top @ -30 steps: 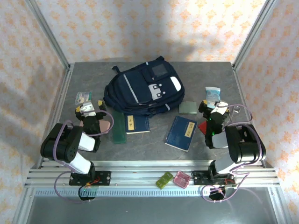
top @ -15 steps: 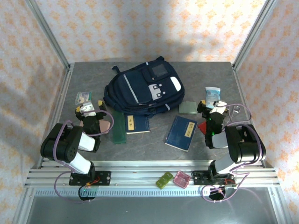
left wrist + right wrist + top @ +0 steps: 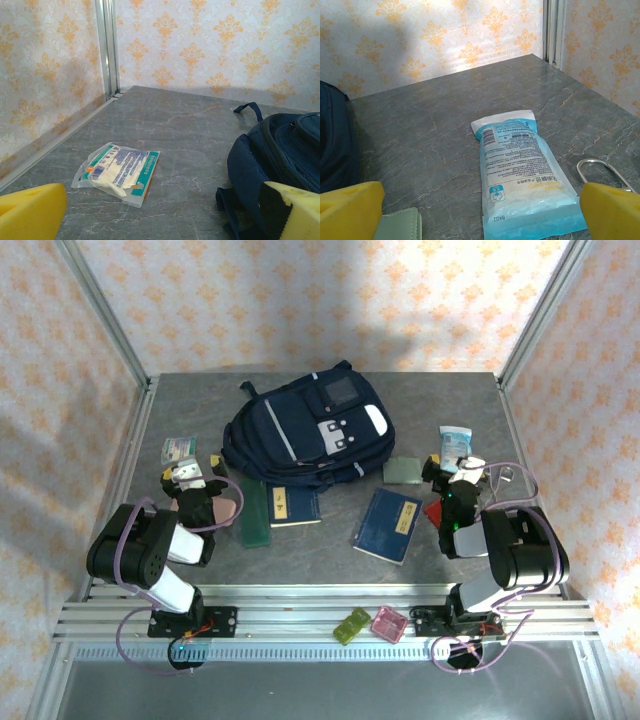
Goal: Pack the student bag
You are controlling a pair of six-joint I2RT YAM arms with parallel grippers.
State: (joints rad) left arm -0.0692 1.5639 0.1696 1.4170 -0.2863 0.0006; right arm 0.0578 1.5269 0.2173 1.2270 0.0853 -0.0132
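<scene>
Here, a navy student bag (image 3: 305,430) lies at the back middle of the desk (image 3: 440,400), seemingly zipped shut. Both hands are spread wide and empty. The left hand (image 3: 188,472) sits left of the bag by a teal packet (image 3: 119,172), and the right hand (image 3: 458,468) sits right of it by a blue pouch (image 3: 522,175). Risks: tugging the zip could drag the soft bag, and the glossy packets may slip.
</scene>
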